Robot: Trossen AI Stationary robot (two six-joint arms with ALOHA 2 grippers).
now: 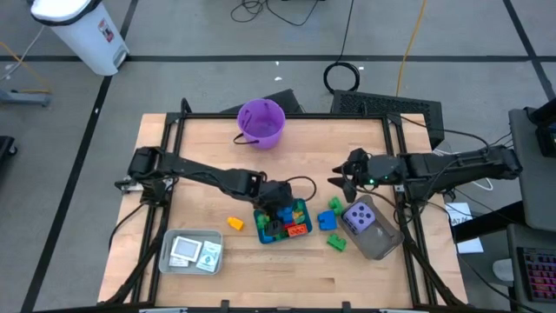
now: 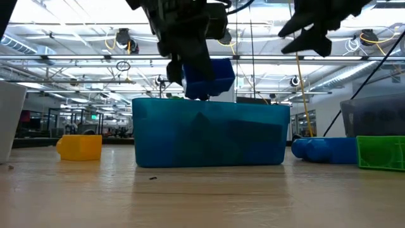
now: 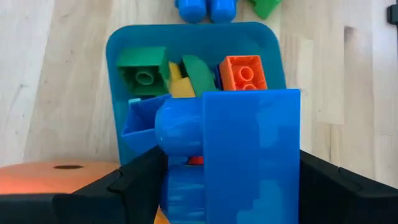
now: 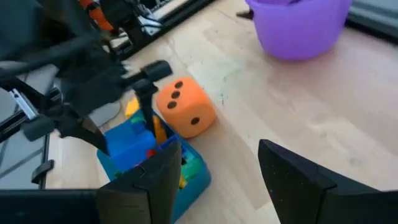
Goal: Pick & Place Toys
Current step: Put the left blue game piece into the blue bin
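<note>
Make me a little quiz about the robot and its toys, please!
1. True or false: the left gripper holds a blue brick over the teal tray.
2. What sits in the grey tray under the right arm?
A) purple die
B) yellow brick
C) white cards
3. Fill in: the orange die lies beside the teal tray, on the side toward the purple ____.

Key:
1. True.
2. A, the purple die.
3. bucket.
</note>
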